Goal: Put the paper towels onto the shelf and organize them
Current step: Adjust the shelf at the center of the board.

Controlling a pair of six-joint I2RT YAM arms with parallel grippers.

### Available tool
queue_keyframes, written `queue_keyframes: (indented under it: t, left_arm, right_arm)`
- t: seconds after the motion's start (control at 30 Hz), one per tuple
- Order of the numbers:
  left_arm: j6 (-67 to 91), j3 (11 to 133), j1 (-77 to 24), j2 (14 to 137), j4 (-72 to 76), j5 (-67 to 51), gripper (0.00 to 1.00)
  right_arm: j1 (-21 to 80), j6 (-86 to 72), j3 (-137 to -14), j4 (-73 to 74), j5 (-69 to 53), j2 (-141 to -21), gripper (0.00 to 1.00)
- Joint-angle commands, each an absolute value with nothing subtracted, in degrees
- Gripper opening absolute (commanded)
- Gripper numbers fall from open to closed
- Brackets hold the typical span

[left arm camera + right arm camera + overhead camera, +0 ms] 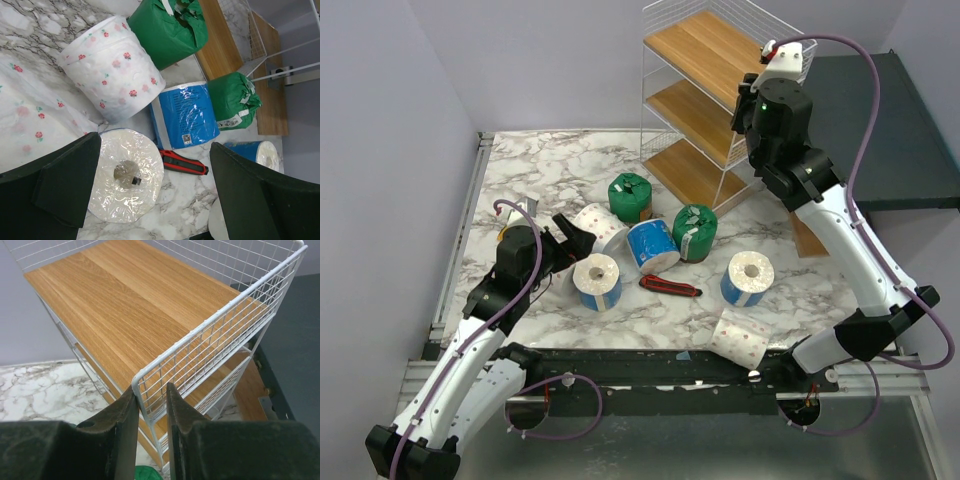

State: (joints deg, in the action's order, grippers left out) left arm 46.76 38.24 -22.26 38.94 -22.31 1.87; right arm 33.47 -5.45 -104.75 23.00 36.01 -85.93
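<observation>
Several paper towels lie on the marble table: a dotted white roll [600, 226], two green ones [630, 197] [694, 231], a blue one on its side [653, 246], two blue-wrapped ones standing on end [597, 281] [748, 277], and another dotted white roll [740, 337] near the front. My left gripper [156, 145] hangs open above the upright wrapped roll [127, 175], touching nothing. The shelf [705, 110] stands at the back with bare wooden tiers. My right gripper [151, 390] is high up, its jaws narrowed on the wire corner of the shelf's top tier [125, 305].
A red-and-black utility knife [670, 287] lies between the rolls, also in the left wrist view as the knife [182, 162]. A dark slab [880, 130] sits right of the shelf. Grey walls close in the left and back. The table rail runs along the front.
</observation>
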Motion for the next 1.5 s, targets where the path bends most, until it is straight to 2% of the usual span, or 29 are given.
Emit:
queue_keyframes:
  t: [0.0,0.57,0.9,0.93,1.0,1.1,1.17,1.33,1.47]
  left_arm:
    - [47.2,38.4,-22.5,39.0,-21.1,0.7,0.94]
    - [47.6,39.5,-22.5,40.4,-20.5,0.1,0.94]
    - [47.4,42.0,-22.5,42.2,-20.4,0.5,0.94]
    - [47.3,42.2,-22.5,42.4,-20.4,0.5,0.94]
    - [47.1,43.1,-22.5,42.7,-20.6,1.4,0.94]
    - [46.6,45.9,-22.5,43.5,-20.6,2.6,0.94]
    - [46.1,48.5,-22.5,44.5,-20.2,3.2,0.94]
    - [44.0,56.8,-22.5,48.9,-17.0,5.2,0.95]
    - [40.2,65.9,-22.5,55.1,-14.3,5.5,0.96]
  right_arm:
    - [34.8,-7.7,-103.4,19.9,22.8,-85.3,0.01]
    - [34.8,-7.0,-97.9,22.3,9.9,-79.5,0.01]
    - [34.8,-8.3,-95.8,22.6,18.7,-77.1,0.01]
    - [34.8,-8.6,-95.8,22.6,19.3,-76.9,0.04]
    - [34.8,-9.4,-96.1,22.6,19.8,-76.2,0.21]
    - [34.8,-11.0,-97.5,23.3,19.6,-75.4,0.52]
    - [34.8,-12.2,-98.9,24.0,20.0,-75.3,0.65]
    - [34.8,-15.2,-100.2,22.8,25.2,-75.4,0.78]
    - [34.8,-18.5,-103.0,22.8,30.3,-77.9,0.8]
